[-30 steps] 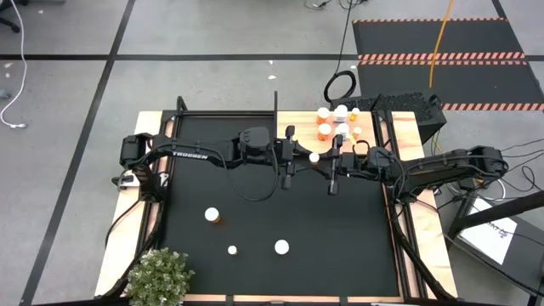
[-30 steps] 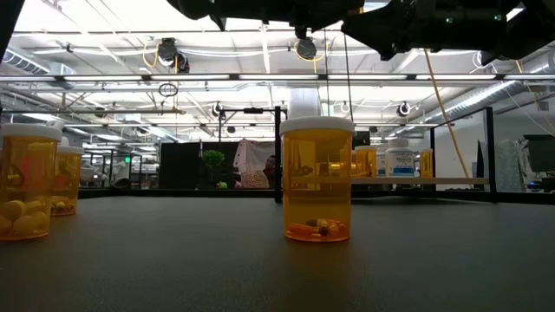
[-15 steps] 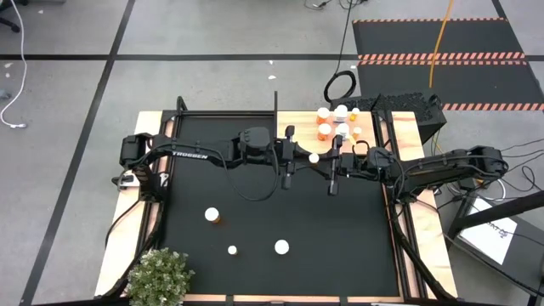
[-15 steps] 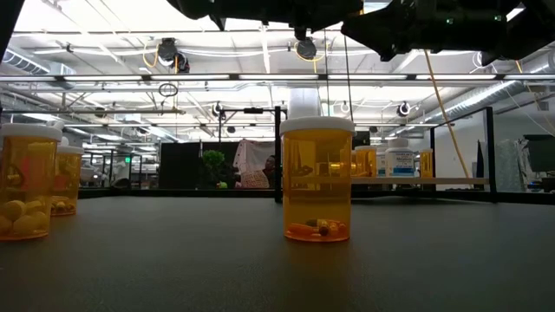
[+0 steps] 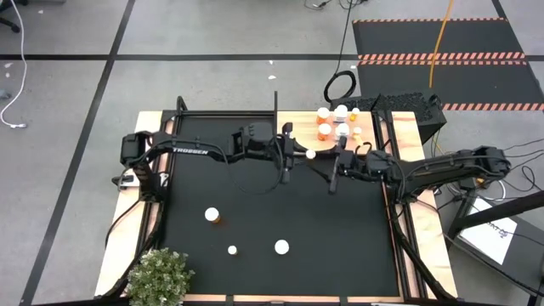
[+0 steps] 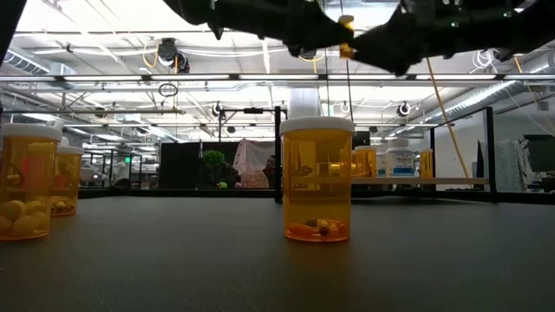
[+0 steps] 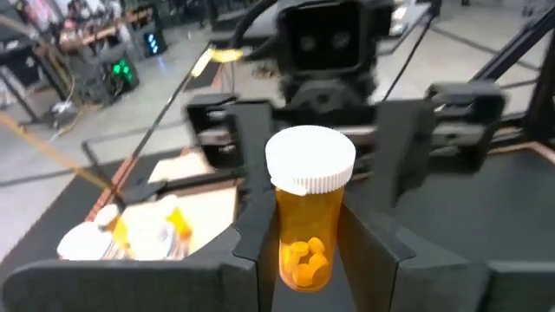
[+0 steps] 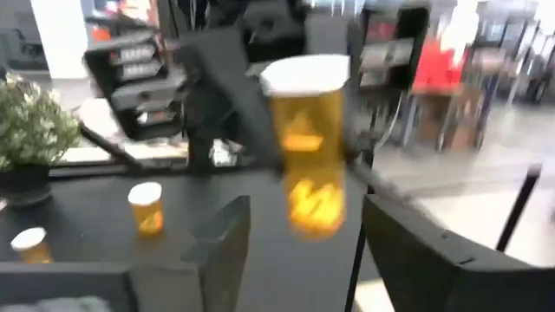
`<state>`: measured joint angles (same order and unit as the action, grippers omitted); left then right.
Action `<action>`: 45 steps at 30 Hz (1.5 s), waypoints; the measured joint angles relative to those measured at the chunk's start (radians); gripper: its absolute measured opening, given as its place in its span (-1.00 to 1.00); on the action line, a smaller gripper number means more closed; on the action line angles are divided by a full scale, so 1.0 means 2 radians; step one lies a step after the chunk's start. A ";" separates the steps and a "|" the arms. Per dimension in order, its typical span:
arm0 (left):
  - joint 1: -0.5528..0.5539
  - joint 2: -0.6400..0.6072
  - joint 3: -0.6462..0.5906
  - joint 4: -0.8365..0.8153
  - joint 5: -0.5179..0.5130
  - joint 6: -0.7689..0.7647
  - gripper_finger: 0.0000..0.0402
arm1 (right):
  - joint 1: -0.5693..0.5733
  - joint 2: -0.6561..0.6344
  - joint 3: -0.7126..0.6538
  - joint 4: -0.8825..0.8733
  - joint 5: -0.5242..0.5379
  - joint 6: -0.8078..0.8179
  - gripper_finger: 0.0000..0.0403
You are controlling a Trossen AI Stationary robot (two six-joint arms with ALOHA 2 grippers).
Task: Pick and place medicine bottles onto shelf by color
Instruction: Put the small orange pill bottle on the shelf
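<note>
An orange medicine bottle with a white cap (image 5: 311, 155) is in the air over the far middle of the black mat, between my two grippers. My left gripper (image 5: 299, 155) is shut on it. My right gripper (image 5: 328, 161) faces it from the right, open; its fingers (image 8: 227, 243) stand wide on either side of the bottle (image 8: 305, 147) without touching. Three more bottles (image 5: 212, 216) (image 5: 231, 250) (image 5: 281, 247) stand on the mat near the front. Several bottles (image 5: 333, 121) stand on the light-wood shelf (image 5: 299, 127) at the far right. My left gripper pinches the bottle's orange body (image 7: 303, 260) between its two fingers (image 7: 253, 234), below the white cap (image 7: 310, 158). The fingers come level from the table's left. The bottle stands upright, cap up, lifted clear of the mat.
A potted plant (image 5: 159, 276) stands at the near left corner. A black frame rail (image 5: 276, 102) runs along the mat's far edge. In the low view the nearest mat bottle (image 6: 316, 178) stands in the middle, two others (image 6: 22, 182) at the left.
My left gripper has drawn the bottle a little toward the table's left and far edge, still upright and clear of the mat. My right gripper has shifted slightly toward the right edge, away from the bottle. In the low view both arms now reach lower.
</note>
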<state>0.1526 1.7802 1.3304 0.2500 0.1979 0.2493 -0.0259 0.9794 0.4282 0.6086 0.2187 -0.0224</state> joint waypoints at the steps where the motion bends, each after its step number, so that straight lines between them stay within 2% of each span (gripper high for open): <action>1: 0.004 0.000 0.000 -0.007 0.000 0.000 -0.47 | 0.000 -0.009 0.000 -0.025 0.000 0.015 0.13; 4: 0.014 0.000 0.000 -0.031 -0.004 0.003 -0.47 | 0.000 -0.033 0.024 -0.127 0.009 0.059 0.23; 8: 0.025 0.000 0.000 -0.050 -0.008 0.004 -0.46 | 0.000 -0.034 0.130 -0.316 0.009 0.074 0.24; 13: 0.029 0.000 0.000 -0.052 -0.012 0.004 -0.46 | -0.008 0.017 0.306 -0.558 0.008 0.055 0.20; 17: 0.028 0.000 0.000 -0.054 -0.011 0.006 -0.46 | -0.023 0.075 0.421 -0.668 0.002 0.058 0.18; 22: 0.029 0.000 0.000 -0.068 -0.012 0.009 -0.46 | -0.044 0.146 0.511 -0.736 -0.045 0.060 0.18; 27: 0.028 0.000 0.000 -0.078 -0.012 0.014 -0.46 | -0.059 0.204 0.556 -0.781 -0.045 0.030 0.18; 32: 0.029 0.000 0.000 -0.080 -0.012 0.015 -0.46 | -0.065 0.234 0.563 -0.789 -0.048 0.006 0.18; 37: 0.029 0.000 0.000 -0.083 -0.012 0.015 -0.46 | -0.072 0.241 0.563 -0.789 -0.087 0.001 0.18; 45: 0.029 0.000 0.000 -0.084 -0.012 0.019 -0.46 | -0.078 0.240 0.563 -0.778 -0.086 0.000 0.11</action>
<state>0.2100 1.7802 1.3296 0.0828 0.1734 0.2863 -0.1817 1.4593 1.5551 -0.9474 0.0469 -0.0231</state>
